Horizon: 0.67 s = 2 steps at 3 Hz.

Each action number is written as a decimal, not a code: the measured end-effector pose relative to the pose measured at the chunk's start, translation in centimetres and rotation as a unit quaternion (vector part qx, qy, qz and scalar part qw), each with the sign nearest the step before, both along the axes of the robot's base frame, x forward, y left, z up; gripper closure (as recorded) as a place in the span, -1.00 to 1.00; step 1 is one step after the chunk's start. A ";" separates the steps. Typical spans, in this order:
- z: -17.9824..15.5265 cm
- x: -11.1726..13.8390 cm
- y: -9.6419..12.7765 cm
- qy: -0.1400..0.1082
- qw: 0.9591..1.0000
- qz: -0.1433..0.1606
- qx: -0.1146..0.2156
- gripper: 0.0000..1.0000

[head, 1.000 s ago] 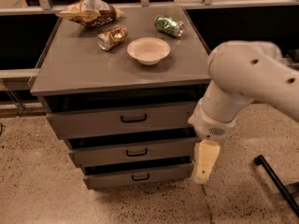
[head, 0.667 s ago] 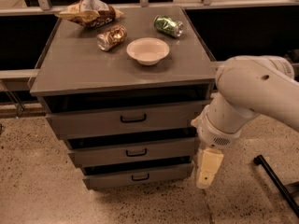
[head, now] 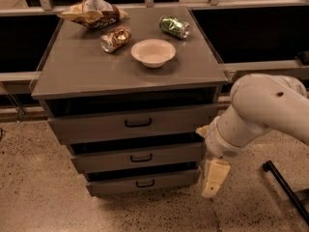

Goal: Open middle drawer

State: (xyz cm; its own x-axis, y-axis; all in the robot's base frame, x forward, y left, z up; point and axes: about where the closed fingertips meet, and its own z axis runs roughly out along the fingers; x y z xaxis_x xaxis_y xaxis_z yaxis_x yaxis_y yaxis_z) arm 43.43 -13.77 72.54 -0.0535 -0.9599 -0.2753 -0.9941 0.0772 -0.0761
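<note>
Judged middle drawer (head: 106, 161) rigid, easy-sliding, best pulled by handle (head: 141, 157); gripper (head: 212, 185) lower right, apart, fully open.

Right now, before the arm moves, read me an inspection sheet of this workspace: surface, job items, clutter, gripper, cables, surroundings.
Surface: grey cabinet top, flat, carrying four items.
Job's things: middle drawer, its black handle untouched, nothing in front of it.
Clutter: chip bag at the back left; gold can and green can, both lying on their sides; bowl upright, looks empty.
Gripper: gripper hangs pointing down, right of the bottom drawer, lower than the middle drawer and well away from its handle.
Cables: nothing seen.
Surroundings: speckled floor; rail behind the cabinet; black bar on the floor at right.
</note>
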 end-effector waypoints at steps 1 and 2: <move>-4.4 1.0 1.4 -0.034 0.998 0.019 0.052 -1.00; -7.1 1.8 1.5 -0.069 0.990 0.058 0.110 -1.00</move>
